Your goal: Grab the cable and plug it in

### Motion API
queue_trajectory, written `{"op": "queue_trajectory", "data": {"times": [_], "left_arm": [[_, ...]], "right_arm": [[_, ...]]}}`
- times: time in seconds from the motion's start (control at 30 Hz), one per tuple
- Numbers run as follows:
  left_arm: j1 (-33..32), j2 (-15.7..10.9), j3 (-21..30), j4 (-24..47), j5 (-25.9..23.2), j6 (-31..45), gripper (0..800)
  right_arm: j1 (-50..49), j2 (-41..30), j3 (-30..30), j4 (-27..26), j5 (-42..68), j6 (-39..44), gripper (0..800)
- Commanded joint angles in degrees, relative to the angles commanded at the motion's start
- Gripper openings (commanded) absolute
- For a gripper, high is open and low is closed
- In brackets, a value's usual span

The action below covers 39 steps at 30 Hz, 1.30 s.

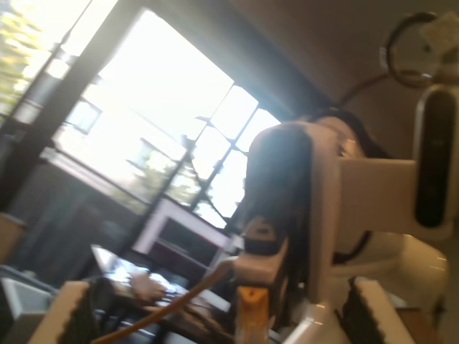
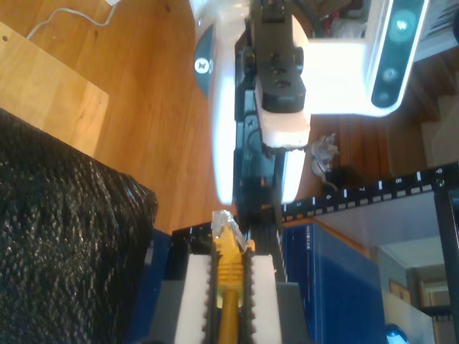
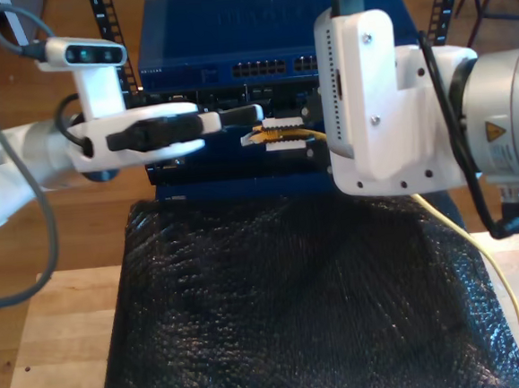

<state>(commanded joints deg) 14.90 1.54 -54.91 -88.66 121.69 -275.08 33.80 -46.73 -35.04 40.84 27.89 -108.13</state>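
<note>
The yellow cable [image 3: 506,300] runs up the exterior view's right side of the table to my second gripper [image 3: 275,135]. That gripper is shut on the cable just behind its clear plug [image 3: 253,137]. In the second wrist view the white pads [image 2: 192,301] clamp the yellow boot, and the plug [image 2: 228,228] sticks out past them. My first gripper [image 3: 240,116] reaches in from the exterior view's left, its tip just beside the plug. In the first wrist view its toothed fingers [image 1: 68,308] stand wide apart, open, with the plug [image 1: 251,312] and cable [image 1: 158,315] between them.
A blue network switch [image 3: 255,23] with a row of ports [image 3: 276,67] sits in a rack behind both grippers. Black bubble wrap [image 3: 295,308] covers the wooden table [image 3: 56,354]. A rack rail [image 2: 373,190] crosses beyond the plug.
</note>
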Motion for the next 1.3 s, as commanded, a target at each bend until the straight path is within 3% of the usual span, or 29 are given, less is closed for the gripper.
{"op": "queue_trajectory", "data": {"times": [0.13,0.3,0.63,1.0,1.3], "left_arm": [[2.5,-0.3,-2.7,3.4,-3.7,0.4,797],[3.4,-2.6,-3.2,8.4,-9.1,2.2,797],[6.1,-3.6,-4.0,14.4,-13.9,4.7,797],[6.3,-6.8,-4.0,25.5,-20.7,6.9,797],[6.3,-9.4,-4.0,34.9,-24.3,6.9,798]], "right_arm": [[-1.1,1.6,-0.2,0.0,-0.4,0.4,1],[-2.3,4.5,-1.3,-0.3,-0.4,2.3,1],[-5.7,7.6,-2.5,-0.3,-0.4,2.5,1],[-7.6,11.1,-3.5,-0.4,-0.4,2.6,0],[-8.4,14.1,-3.9,-5.0,-0.1,8.1,0]]}}
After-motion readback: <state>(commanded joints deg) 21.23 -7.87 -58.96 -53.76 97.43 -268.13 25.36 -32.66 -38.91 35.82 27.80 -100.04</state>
